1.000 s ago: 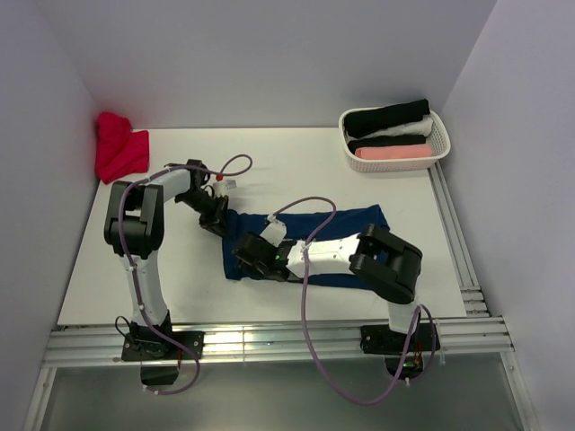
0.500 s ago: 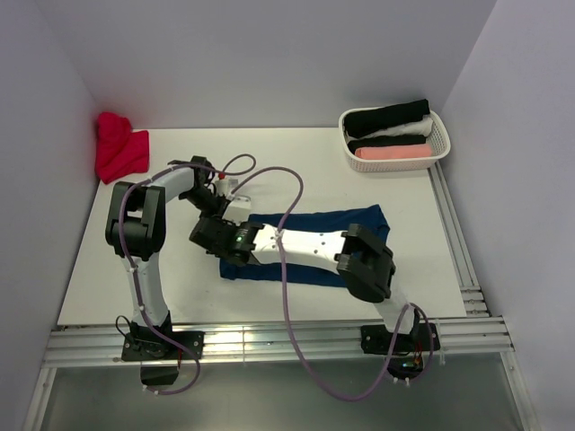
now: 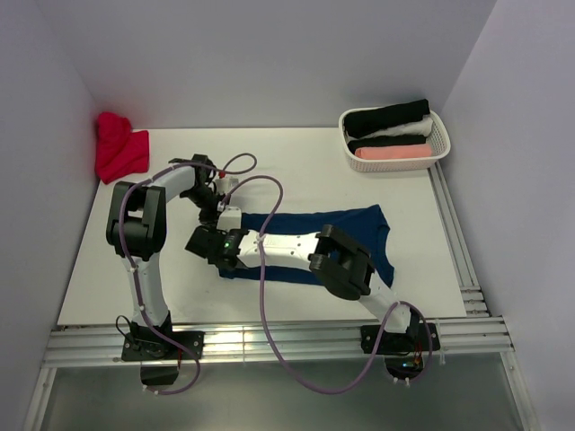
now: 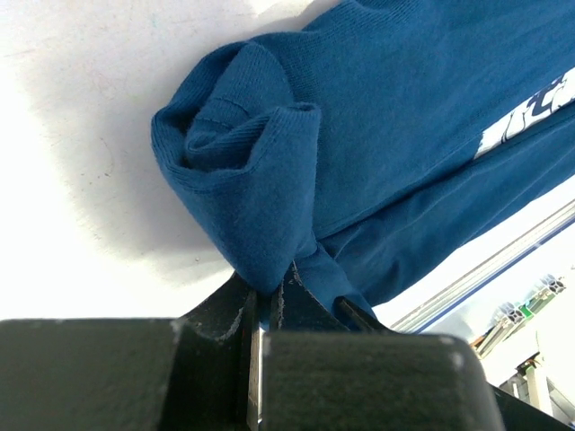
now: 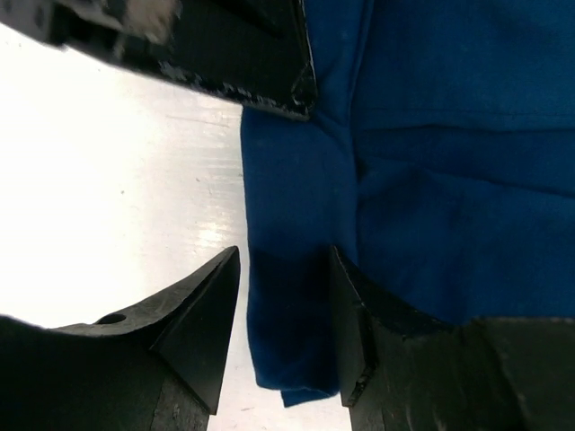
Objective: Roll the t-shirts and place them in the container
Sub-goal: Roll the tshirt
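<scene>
Navy t-shirt (image 3: pixel 337 229) lies folded into a long band across the middle of the tabletop (image 3: pixel 296 162), nearer the near edge than the far one, print side partly visible on my left wrist view. My left hand (image 4: pixel 269 289) is pressed together on the band's left end, pinching a fold of cloth; just beyond the fingers the end has curled over on itself into a loose first turn, no more than that. My right hand (image 5: pixel 283 269) is spread, fingers straddling the same left end near its near corner, one finger over bare tabletop and the other over cloth; nothing is gripped between them. Both hands sit close together at that end. Elsewhere: a white basket (image 3: pixel 440 144) at the far right corner holds two black rolls (image 3: pixel 386 117), a white roll (image 3: pixel 409 132) and a pink roll (image 3: pixel 391 153), so four look finished. A red t-shirt (image 3: pixel 117 148) sits crumpled at the far left corner, untouched. Judgement: navy roll barely begun, nearly the whole band left to wind toward the right edge, then basket; red one remains after.
</scene>
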Robot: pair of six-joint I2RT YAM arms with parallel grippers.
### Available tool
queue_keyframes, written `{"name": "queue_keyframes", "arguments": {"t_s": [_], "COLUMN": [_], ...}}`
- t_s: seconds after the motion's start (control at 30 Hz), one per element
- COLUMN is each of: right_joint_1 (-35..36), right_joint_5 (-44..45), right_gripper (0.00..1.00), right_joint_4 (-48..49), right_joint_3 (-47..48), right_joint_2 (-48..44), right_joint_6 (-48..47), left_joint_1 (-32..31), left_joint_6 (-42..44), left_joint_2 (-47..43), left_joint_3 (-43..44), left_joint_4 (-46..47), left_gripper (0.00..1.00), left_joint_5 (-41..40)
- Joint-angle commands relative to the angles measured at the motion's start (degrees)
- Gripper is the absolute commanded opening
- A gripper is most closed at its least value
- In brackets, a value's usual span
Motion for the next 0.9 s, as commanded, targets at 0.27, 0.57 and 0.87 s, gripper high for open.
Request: {"name": "queue_keyframes", "arguments": {"t_s": [0.27, 0.57, 0.87], "right_joint_1": [2.9, 4.1, 3.7], "right_joint_5": [-2.4, -3.1, -8.0], "right_gripper": [0.51, 0.38, 0.12], "right_joint_4": [-5.0, -9.2, 4.8], "right_joint_3": [0.7, 3.1, -6.6], "right_joint_2": [2.7, 5.7, 0.8], "right_joint_6": [2.9, 3.6, 2.2], "left_joint_1": [0.0, -0.3, -0.3], "left_joint_6": [0.3, -0.2, 0.6], "left_joint_2": [0.0, 0.7, 1.3], "left_joint_3": [3.4, 4.2, 7.0], "left_joint_4": [0.8, 0.7, -1.3], "left_gripper": [0.0, 0.0, 0.09], "left_joint_5": [-4.0, -4.0, -3.7]}}
